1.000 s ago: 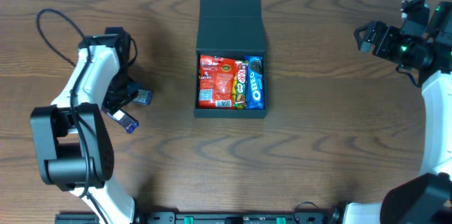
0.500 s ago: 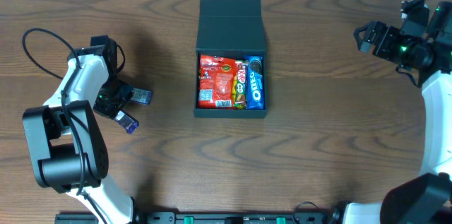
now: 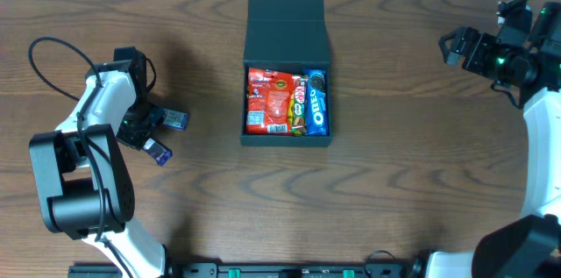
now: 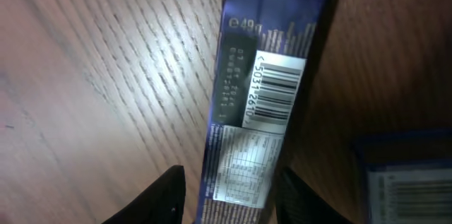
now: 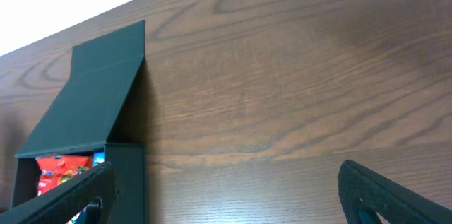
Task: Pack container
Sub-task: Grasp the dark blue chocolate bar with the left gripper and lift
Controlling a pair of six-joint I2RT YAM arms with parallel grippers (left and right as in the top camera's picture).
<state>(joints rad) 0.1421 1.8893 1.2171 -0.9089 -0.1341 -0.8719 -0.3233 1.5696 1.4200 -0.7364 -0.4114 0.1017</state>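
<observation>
Brown wood table point(image 3: 394, 190) holds everything. On the left, the left claw point(image 4: 229, 206) is open, with one finger on each side of a blue bar point(image 4: 261, 97) that lies flat. Another blue packet point(image 4: 409, 174) lies near it. In the middle, toward the far side, sits the container point(image 3: 287, 141), its lid point(image 3: 287, 28) tipped back. A red packet point(image 3: 267, 101) and an Oreo pack point(image 3: 316, 101) are already inside. I think the blue snacks and shutting the lid are left. On the right, the right claw point(image 5: 226, 199) hangs wide open and empty. Since a second ago, only the left arm has moved down.
</observation>
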